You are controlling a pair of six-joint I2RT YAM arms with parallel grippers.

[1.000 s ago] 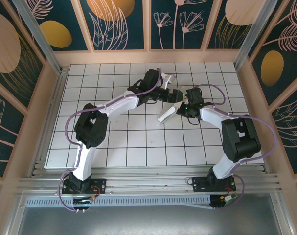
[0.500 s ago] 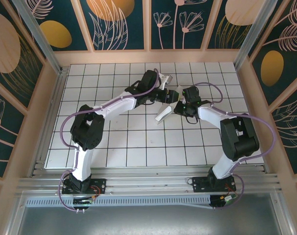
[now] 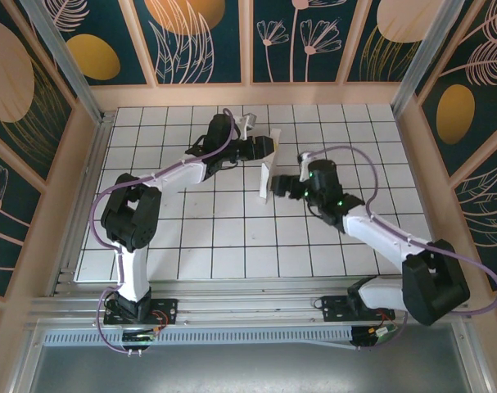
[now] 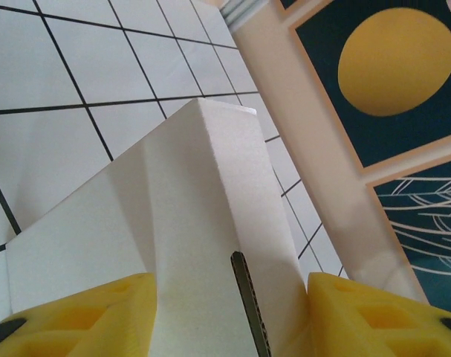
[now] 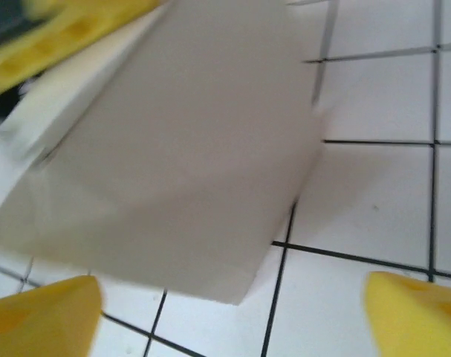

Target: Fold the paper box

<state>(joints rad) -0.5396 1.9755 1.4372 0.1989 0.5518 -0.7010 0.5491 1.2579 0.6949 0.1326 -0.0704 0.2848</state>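
Observation:
The white paper box (image 3: 267,177) stands on edge in the middle of the gridded table, a narrow strip seen from above. My left gripper (image 3: 263,150) comes in from the far left and is shut on its upper part. In the left wrist view the box (image 4: 203,216) spans the gap between both yellow fingers (image 4: 91,316), with a raw cardboard edge between them. My right gripper (image 3: 284,187) sits just right of the box, open. In the right wrist view the box (image 5: 180,149) hangs ahead of the wide-apart gripper (image 5: 232,320), not between its fingers.
White tiles with black grid lines cover the table (image 3: 199,246). A beige wall (image 3: 248,94) with patterned panels rims the far side, and another wall (image 3: 416,164) rims the right. The arm bases (image 3: 142,307) stand on rails at the near edge.
My right gripper opened, let go of the box and drew back a little. My left arm swung the box left and away, and it now stands more upright.

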